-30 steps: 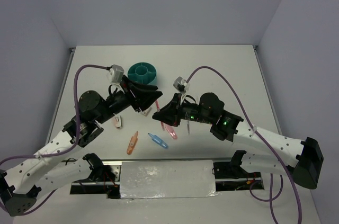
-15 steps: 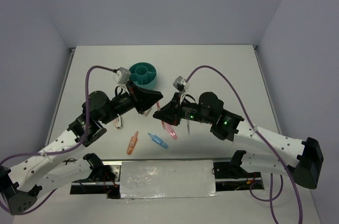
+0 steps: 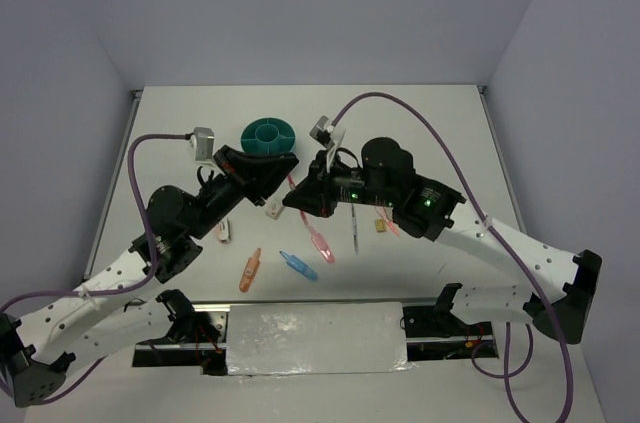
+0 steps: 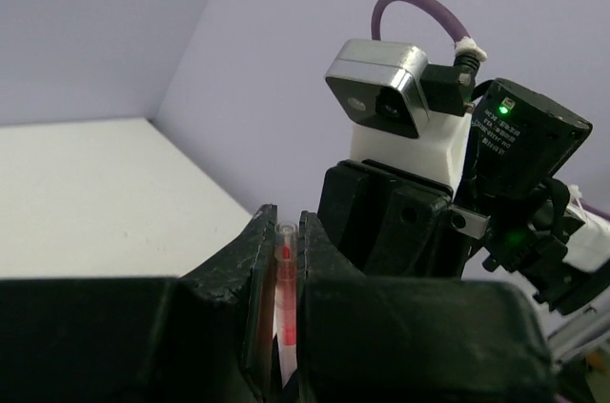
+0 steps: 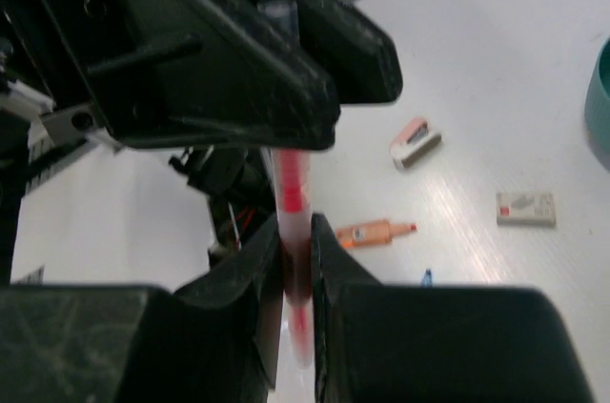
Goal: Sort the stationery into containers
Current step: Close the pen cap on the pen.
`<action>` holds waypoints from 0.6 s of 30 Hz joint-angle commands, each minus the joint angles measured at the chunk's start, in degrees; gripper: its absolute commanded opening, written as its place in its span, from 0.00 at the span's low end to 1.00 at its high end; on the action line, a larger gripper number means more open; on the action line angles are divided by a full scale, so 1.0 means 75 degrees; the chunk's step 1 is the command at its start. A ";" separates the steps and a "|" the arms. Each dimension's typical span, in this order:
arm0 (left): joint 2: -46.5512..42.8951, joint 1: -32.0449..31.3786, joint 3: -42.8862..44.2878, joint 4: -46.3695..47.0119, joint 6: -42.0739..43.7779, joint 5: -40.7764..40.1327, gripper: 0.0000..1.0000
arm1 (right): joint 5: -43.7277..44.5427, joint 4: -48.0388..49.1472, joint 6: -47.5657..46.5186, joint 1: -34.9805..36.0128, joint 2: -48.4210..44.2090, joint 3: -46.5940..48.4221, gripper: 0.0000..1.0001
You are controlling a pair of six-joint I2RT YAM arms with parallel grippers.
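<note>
Pink marker lies leftmost on the surface, with an orange marker just right of it. Next, the left tool is clamped on one end of a red pen, and the right tool is closed on its other end (held off the surface, near the teal cup). A grey pen lies further right.

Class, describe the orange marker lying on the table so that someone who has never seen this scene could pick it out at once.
Find the round teal cup in the far half of the table, then come toward the near edge. Two stubby markers lie there side by side: the orange marker is the left one, the blue marker on its right.
</note>
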 commanded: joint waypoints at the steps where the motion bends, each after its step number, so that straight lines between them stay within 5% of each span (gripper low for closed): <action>1: 0.0385 -0.0841 -0.0750 -0.1023 -0.0302 0.1061 0.00 | 0.0293 0.1417 -0.0132 -0.0392 0.0324 0.1940 0.00; 6: 0.0374 -0.1241 -0.1300 -0.1000 -0.0407 0.0850 0.00 | 0.0094 0.0830 -0.0178 -0.0593 0.0630 0.3054 0.00; 10: 0.0094 -0.1241 -0.0870 -0.1954 -0.0151 0.0220 0.00 | -0.0336 0.1248 -0.0435 -0.0593 0.0316 0.2191 0.00; 14: 0.0115 -0.1206 0.0804 -0.3957 0.1111 -0.0883 0.00 | -0.0669 0.1508 -0.1441 -0.0593 -0.0130 0.0469 0.00; 18: 0.0689 -0.0925 0.2771 -0.5156 0.1795 -0.0511 0.00 | -0.0444 0.1743 -0.2811 -0.0709 -0.0389 -0.0694 0.00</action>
